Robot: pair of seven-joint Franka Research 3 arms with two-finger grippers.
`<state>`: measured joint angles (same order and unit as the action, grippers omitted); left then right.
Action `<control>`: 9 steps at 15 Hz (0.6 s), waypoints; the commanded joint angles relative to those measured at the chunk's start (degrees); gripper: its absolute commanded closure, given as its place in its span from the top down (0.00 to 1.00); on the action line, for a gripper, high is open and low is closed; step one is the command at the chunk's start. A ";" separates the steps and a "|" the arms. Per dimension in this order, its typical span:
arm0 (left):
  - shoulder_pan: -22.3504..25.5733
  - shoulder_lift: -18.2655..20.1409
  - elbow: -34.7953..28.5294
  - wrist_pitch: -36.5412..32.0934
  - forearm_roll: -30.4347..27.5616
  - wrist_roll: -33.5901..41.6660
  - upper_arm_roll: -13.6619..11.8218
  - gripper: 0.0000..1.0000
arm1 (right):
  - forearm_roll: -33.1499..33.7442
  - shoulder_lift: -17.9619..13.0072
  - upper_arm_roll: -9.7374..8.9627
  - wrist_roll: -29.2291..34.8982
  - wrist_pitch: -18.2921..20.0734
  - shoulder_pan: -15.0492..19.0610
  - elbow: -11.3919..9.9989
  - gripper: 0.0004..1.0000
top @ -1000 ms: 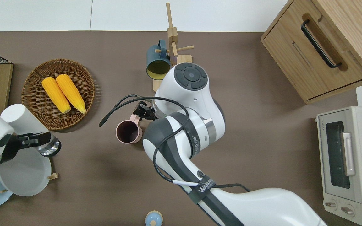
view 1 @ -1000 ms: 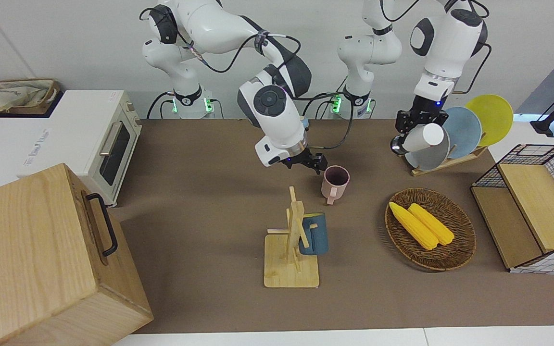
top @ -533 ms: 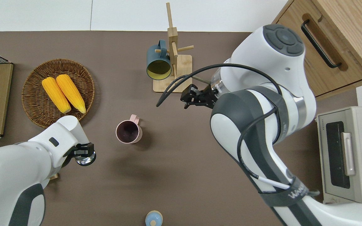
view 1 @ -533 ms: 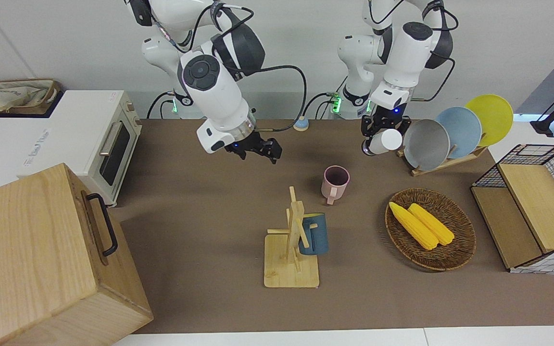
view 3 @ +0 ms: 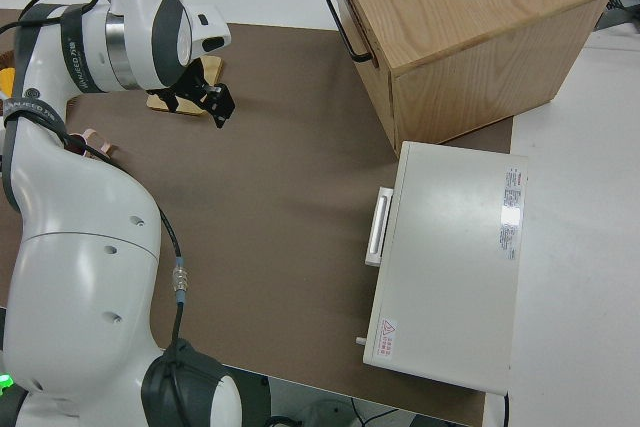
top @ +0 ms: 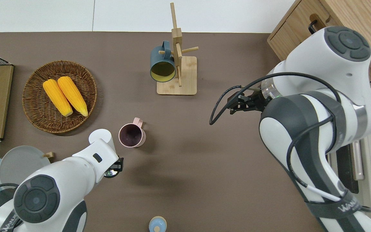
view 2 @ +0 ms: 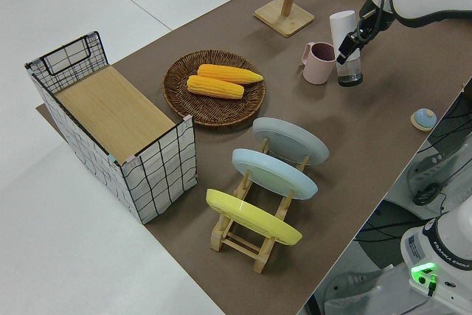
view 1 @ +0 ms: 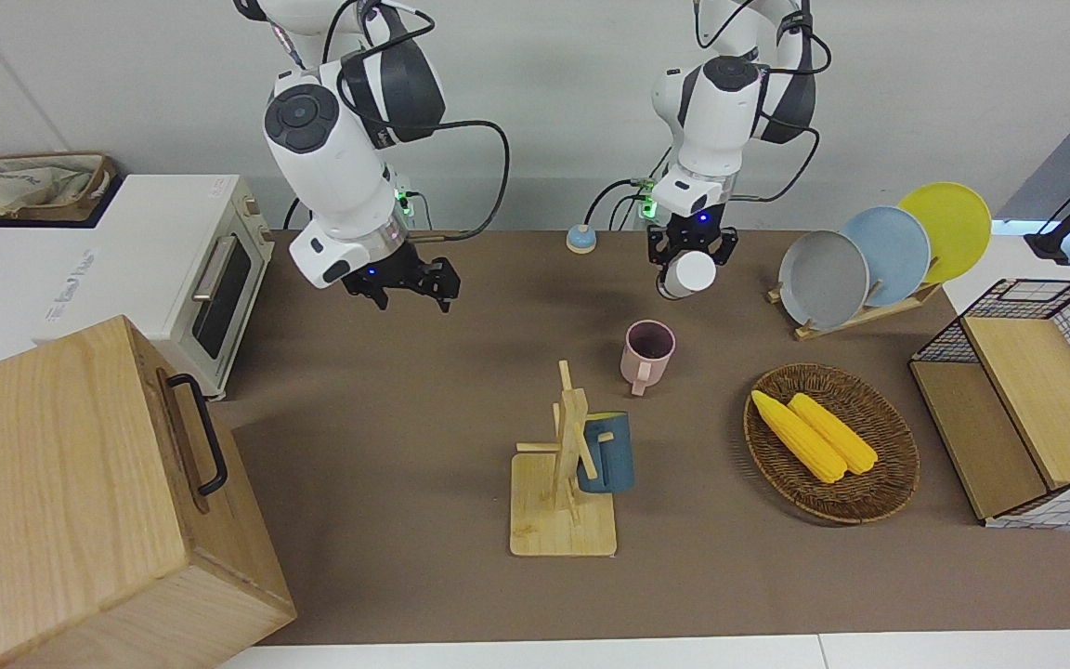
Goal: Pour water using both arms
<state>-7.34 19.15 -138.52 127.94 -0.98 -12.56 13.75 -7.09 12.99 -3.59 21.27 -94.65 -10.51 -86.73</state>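
While the left gripper (view 1: 689,253) at upper centre of the front view stays clamped on a white bottle (view 1: 688,273), which juts past its fingers above the pink mug (view 1: 646,350), the right gripper (view 1: 410,286) hangs at upper left, fingers apart and empty.

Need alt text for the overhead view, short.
The left pincer holds a white bottle beside a pink mug on the brown table. The right pincer hangs empty toward the oven's end.
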 commanded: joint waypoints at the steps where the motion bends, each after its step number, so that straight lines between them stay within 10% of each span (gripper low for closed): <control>1: -2.32 0.20 -1.49 1.26 0.46 -1.15 -0.04 0.00 | 6.46 -4.37 -0.89 -7.19 -0.80 3.63 -4.58 0.99; 9: -2.77 -8.50 2.98 -0.14 0.37 -0.10 0.13 0.00 | 11.39 -9.20 -0.89 -21.35 -2.38 10.33 -6.08 0.99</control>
<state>-9.64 12.95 -139.16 128.44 -1.00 -12.64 14.43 2.04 7.18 -3.44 2.47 -96.05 -1.56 -90.13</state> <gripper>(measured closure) 0.361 0.004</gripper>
